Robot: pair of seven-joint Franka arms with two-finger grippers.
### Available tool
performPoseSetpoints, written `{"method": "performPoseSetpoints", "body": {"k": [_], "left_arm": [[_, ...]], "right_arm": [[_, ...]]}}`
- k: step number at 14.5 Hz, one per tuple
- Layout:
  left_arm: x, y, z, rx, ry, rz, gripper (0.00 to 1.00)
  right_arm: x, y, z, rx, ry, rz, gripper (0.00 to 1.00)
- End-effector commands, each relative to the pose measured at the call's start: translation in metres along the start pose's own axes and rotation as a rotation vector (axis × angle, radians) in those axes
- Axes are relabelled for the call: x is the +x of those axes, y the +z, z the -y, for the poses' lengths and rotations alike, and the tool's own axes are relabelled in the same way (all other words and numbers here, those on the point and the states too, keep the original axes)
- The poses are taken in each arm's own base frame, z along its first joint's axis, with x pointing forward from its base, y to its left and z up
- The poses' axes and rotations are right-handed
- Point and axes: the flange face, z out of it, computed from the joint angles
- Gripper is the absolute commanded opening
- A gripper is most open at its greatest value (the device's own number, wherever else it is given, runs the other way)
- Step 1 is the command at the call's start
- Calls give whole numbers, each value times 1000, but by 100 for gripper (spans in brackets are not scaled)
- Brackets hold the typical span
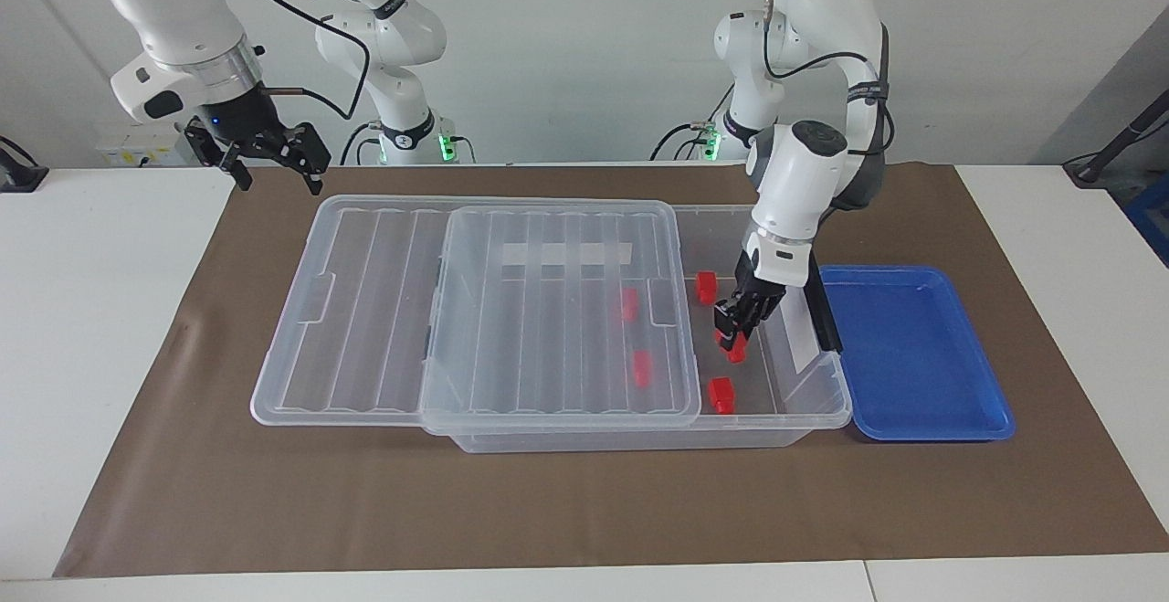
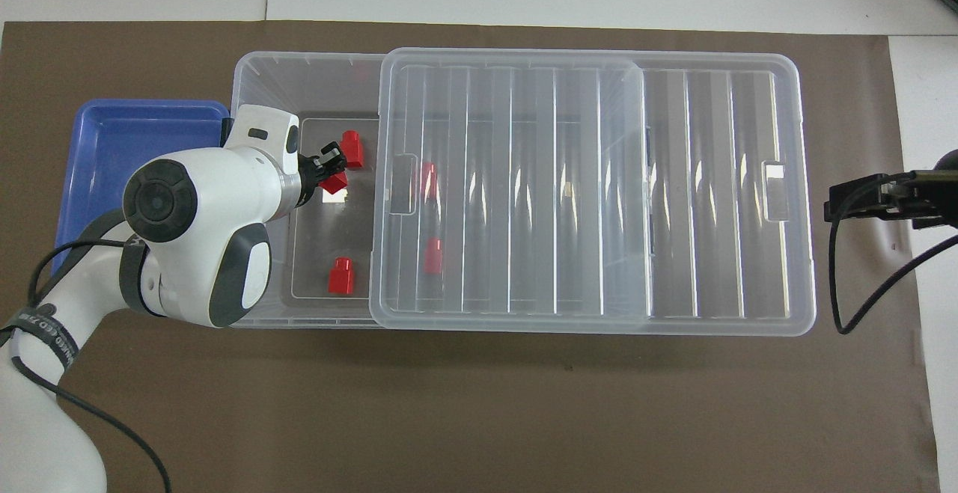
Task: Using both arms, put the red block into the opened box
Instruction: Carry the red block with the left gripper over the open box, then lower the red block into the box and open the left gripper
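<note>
My left gripper is shut on a red block and reaches down into the uncovered end of the clear box. The block hangs low inside, tilted; whether it touches the box floor I cannot tell. The ribbed lid is slid toward the right arm's end and covers most of the box. My right gripper waits open and empty in the air, off the lid's end.
Two more red blocks lie on the open floor of the box, and two show through the lid. A shallow blue tray sits against the box at the left arm's end. Brown mat underneath.
</note>
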Motion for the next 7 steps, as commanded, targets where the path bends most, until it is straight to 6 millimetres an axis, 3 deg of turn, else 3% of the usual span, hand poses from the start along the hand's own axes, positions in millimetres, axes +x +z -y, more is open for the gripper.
{"method": "performPoseSetpoints", "body": {"k": [1,3,7], "left_arm": [[-10,29,2,26,69,-8,29],[-16,41,8,65,117,-2,29],[-20,45,12,87,144,1,30]], "right_arm": [[-4,0,-4,23,-14,-8,100],[-4,0,-4,23,-14,-6,100],[-3,0,-5,23,-11,-7,100]]}}
